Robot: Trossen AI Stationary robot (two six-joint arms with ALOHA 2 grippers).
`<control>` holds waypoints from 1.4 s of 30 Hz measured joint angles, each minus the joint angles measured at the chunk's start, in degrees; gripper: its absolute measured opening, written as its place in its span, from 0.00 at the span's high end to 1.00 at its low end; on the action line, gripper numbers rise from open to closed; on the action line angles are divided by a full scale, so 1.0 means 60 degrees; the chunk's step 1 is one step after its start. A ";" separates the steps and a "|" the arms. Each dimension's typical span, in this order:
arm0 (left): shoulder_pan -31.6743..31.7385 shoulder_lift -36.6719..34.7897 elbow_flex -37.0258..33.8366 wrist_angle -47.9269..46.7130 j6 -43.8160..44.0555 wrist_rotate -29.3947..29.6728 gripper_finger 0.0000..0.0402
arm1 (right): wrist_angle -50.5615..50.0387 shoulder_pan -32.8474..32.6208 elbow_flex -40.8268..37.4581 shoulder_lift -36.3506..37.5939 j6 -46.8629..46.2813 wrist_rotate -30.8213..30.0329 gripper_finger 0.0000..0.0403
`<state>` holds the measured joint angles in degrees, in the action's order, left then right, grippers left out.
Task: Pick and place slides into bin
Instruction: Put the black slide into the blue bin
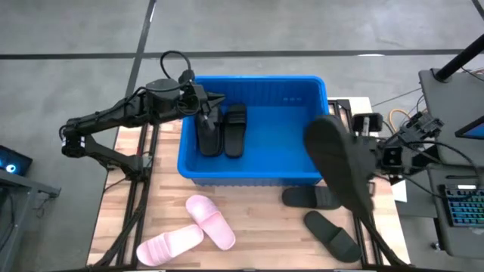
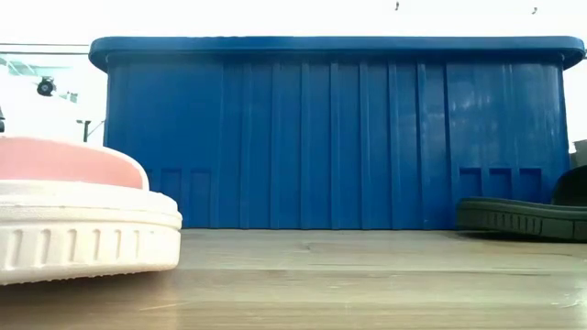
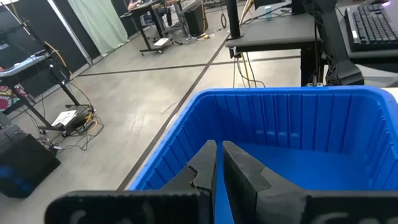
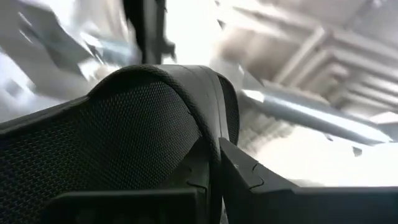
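The right tool (image 1: 355, 162) is clamped on a black slide (image 1: 340, 162) at the blue bin (image 1: 257, 175)'s right edge, frame centre-right. The left tool (image 1: 215, 100), closed and empty, sits over the bin's upper left, above two black slides (image 1: 223, 130) inside.

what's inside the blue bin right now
Two black slides lie at the left end of the bin. The left end effector, shut, hangs above them. The right end effector's held black slide covers the bin's right corner, so that part cannot be seen.
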<state>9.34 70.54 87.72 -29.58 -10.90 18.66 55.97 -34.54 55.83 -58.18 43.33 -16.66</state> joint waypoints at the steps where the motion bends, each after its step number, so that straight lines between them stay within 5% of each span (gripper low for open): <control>1: 0.0000 -0.0036 0.0000 0.0005 0.0004 -0.0032 0.97 | -0.0106 0.0005 0.0000 -0.0011 0.0051 -0.0364 0.97; 6: 0.0000 -0.0368 0.0000 0.0013 0.0000 -0.0321 0.97 | -0.0499 0.0011 0.0000 -0.0023 0.0130 -0.2214 0.97; 23: 0.0004 -0.2141 -0.0577 -0.0771 0.0011 -0.1761 0.97 | -0.1685 0.0987 0.0000 -0.0169 0.0355 -0.5153 0.97; 33: 0.0004 -0.4103 -0.2194 -0.0310 0.0255 -0.1821 0.97 | -0.2766 0.2802 0.0000 -0.0535 -0.0705 -0.5229 0.97; 42: 0.0004 -0.4562 -0.2687 -0.0402 0.1250 -0.1499 0.97 | -0.3152 0.3851 0.0009 -0.0737 -0.0730 -0.5167 0.97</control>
<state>9.37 43.17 71.60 -31.99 -3.40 9.67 37.06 -11.44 55.89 -62.61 38.95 -47.66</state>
